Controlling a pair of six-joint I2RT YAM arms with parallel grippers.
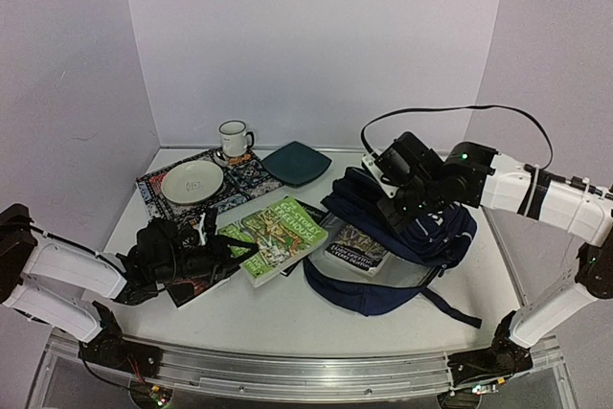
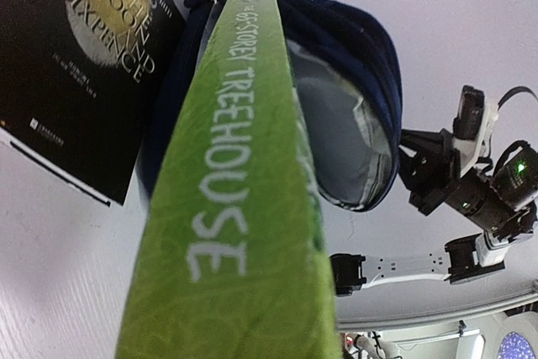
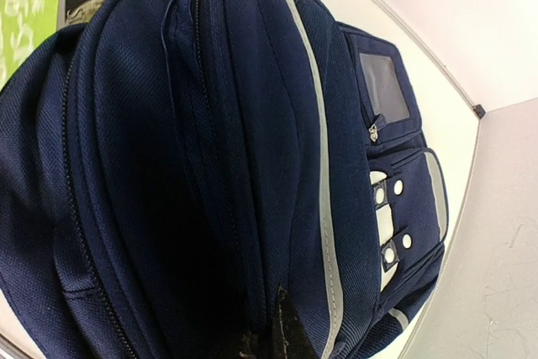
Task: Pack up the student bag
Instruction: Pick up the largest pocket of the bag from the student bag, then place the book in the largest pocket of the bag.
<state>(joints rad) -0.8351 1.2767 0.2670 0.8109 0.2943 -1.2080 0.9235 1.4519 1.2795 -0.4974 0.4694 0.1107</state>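
The navy student bag (image 1: 428,229) lies right of centre, its mouth facing left. My right gripper (image 1: 400,200) is shut on fabric at the bag's top and holds it up. In the right wrist view, the bag (image 3: 210,149) fills the frame and one dark fingertip (image 3: 290,334) presses into a fold. My left gripper (image 1: 213,248) is shut on the left end of a green book (image 1: 284,230). The book's spine (image 2: 227,208) points towards the bag's grey-lined opening (image 2: 345,140). My left fingers are hidden behind the book.
A black book (image 1: 359,248) lies at the bag's mouth and also shows in the left wrist view (image 2: 80,56). Another dark book (image 1: 192,289) lies under my left gripper. At the back stand a mug (image 1: 234,138), a cream plate (image 1: 192,181) on a patterned mat (image 1: 249,174), and a teal plate (image 1: 297,162).
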